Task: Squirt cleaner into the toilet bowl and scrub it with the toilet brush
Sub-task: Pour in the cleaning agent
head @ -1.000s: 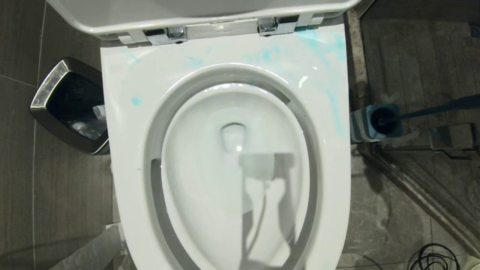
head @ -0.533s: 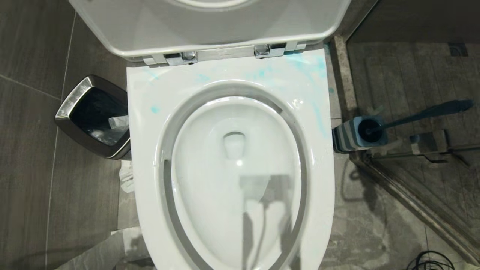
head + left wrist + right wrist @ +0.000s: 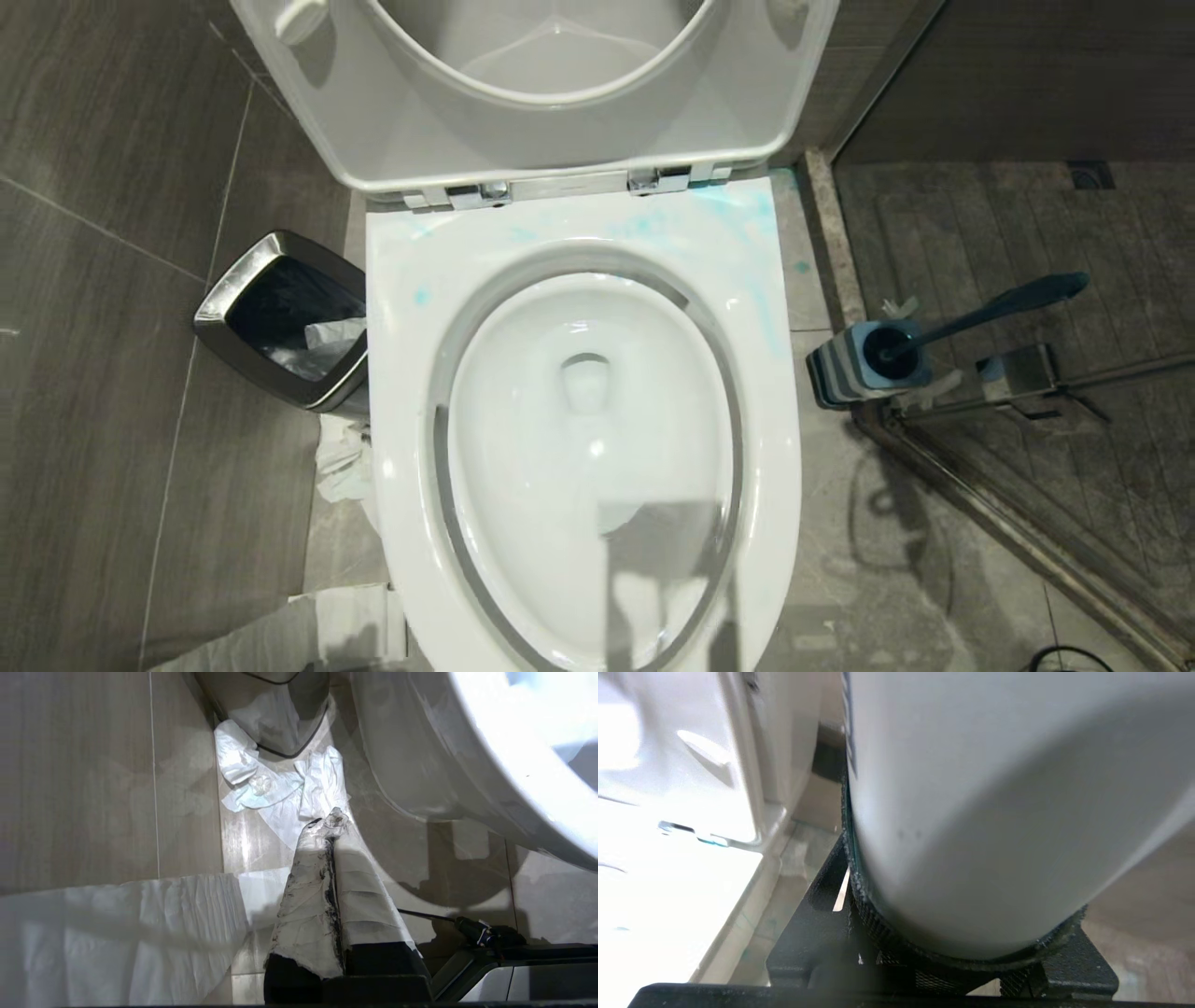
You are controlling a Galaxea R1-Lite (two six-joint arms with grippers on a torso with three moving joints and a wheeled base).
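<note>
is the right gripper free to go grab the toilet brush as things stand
Probably not yet: the right gripper is shut on the cleaner. The toilet brush stands unobstructed in its holder on the robot's right.

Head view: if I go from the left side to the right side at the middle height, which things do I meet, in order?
waste bin → toilet bowl → striped brush holder → toilet brush, whose handle leans out of the holder to the right.
</note>
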